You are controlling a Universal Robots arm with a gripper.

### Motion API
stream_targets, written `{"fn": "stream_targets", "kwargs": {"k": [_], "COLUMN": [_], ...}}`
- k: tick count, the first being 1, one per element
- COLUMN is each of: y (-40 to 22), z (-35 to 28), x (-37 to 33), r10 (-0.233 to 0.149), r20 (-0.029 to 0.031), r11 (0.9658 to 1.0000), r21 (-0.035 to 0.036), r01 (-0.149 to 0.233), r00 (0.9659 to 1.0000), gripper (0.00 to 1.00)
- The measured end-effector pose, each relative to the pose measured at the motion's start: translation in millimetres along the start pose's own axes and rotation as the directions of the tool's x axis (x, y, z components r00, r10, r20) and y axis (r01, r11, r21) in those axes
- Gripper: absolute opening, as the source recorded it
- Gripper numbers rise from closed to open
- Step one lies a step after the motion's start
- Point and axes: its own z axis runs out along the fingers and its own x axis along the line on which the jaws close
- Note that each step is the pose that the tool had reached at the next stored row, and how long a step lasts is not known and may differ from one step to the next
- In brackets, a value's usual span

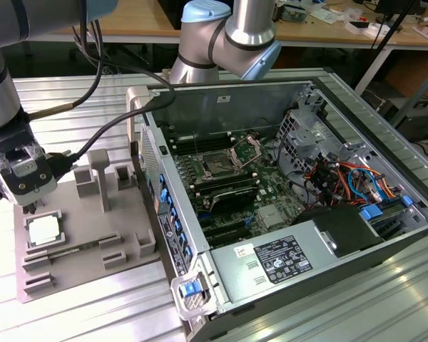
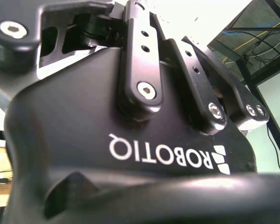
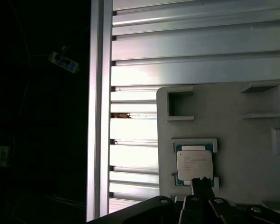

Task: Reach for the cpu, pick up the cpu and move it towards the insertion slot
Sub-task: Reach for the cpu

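On the grey fixture plate [image 1: 75, 217] at the exterior view's left, the cpu [image 1: 44, 231] lies flat in a square holder frame with its pale metal top up. The gripper [image 1: 31, 208] hangs over the cpu's far edge. In the first wrist view the gripper [image 3: 201, 183] overlaps one edge of the cpu [image 3: 194, 163], and it is shut, but contact cannot be judged. The insertion slot [image 1: 217, 167] is well apart, on the motherboard [image 1: 260, 192] inside the open computer case [image 1: 385, 107].
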Motion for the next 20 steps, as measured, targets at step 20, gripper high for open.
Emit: {"fn": "stream_targets", "kwargs": {"k": [20], "y": [-0.2], "z": [5.6], "x": [0.0], "r10": [0.0], "r20": [0.0], "r11": [1.0], "r21": [0.0], "r01": [0.0], "r00": [1.0], "gripper": [0.11]}}
